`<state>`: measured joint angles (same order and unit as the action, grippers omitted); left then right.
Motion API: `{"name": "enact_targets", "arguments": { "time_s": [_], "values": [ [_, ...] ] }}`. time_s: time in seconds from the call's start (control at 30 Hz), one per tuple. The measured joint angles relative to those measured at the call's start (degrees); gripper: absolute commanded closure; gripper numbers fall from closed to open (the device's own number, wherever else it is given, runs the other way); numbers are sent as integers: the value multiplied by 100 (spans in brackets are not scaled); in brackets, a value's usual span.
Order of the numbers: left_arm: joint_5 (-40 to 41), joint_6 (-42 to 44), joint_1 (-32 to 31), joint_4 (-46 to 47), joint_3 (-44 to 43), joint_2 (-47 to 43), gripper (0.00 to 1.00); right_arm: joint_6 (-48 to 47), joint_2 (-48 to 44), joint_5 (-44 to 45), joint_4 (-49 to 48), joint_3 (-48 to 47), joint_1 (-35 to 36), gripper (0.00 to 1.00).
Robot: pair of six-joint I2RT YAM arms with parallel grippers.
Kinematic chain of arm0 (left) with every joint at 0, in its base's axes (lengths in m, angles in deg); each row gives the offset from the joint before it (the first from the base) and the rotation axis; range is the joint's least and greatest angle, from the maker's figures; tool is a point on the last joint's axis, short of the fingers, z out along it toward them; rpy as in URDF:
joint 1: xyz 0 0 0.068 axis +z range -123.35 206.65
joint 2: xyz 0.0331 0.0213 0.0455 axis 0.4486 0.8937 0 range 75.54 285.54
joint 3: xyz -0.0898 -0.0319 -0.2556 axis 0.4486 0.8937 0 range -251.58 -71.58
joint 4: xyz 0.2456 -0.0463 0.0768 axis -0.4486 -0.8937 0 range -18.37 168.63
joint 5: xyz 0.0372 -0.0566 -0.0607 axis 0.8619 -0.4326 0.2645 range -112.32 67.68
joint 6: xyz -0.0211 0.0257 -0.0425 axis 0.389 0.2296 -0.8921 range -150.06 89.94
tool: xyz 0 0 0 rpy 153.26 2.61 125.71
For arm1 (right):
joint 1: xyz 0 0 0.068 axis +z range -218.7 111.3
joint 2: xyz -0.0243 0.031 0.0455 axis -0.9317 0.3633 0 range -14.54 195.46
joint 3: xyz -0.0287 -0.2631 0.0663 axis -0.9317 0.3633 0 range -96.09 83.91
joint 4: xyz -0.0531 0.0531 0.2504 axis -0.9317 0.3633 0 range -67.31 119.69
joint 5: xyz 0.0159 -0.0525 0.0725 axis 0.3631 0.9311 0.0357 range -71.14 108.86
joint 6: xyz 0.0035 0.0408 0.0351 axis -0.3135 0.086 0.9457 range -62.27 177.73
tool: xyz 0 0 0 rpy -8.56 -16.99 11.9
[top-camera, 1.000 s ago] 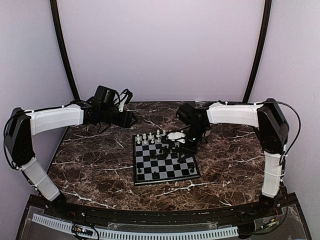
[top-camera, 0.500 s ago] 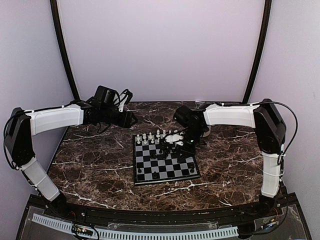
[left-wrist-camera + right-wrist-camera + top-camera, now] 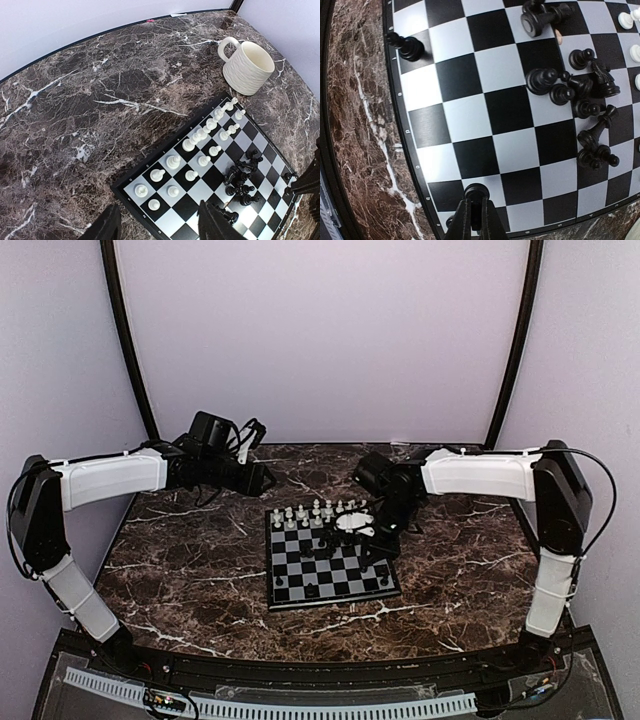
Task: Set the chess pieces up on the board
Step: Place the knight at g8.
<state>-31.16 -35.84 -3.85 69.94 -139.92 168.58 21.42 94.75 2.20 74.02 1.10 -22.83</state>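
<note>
Grip: right gripper (image 3: 476,206) has its fingers pressed in on one black piece (image 3: 476,191), which stands upright on a square one row in from the edge at bottom centre of the right wrist view.
Other arm: left gripper (image 3: 160,222) is spread with nothing in it, at the bottom edge of the left wrist view, over a corner of the board.
Board: board (image 3: 297,566) lies flat at centre of the top view, on the marble table (image 3: 180,570).
Done: white pieces (image 3: 200,134) stand in two neat rows along one side; that side looks complete.
Left: black pieces (image 3: 580,95) are mostly heaped mid-board, several toppled. A piece (image 3: 409,48) stands on an edge square at upper left. Judged roughly half done.
Writing: tiny marks along the board's border are too small to read; cream mug (image 3: 247,67) is plain; no brand seen.
</note>
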Motion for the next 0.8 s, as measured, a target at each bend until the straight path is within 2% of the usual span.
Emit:
{"name": "enact_targets", "arguments": {
  "time_s": [0.43, 0.8],
  "values": [
    [-35, 0, 0, -13, -13, 9, 45, -223, -127, 133, 68, 527, 280, 97],
    [-39, 0, 0, -24, -15, 9, 45, -254, -127, 236, 59, 570, 284, 78]
  ]
}}
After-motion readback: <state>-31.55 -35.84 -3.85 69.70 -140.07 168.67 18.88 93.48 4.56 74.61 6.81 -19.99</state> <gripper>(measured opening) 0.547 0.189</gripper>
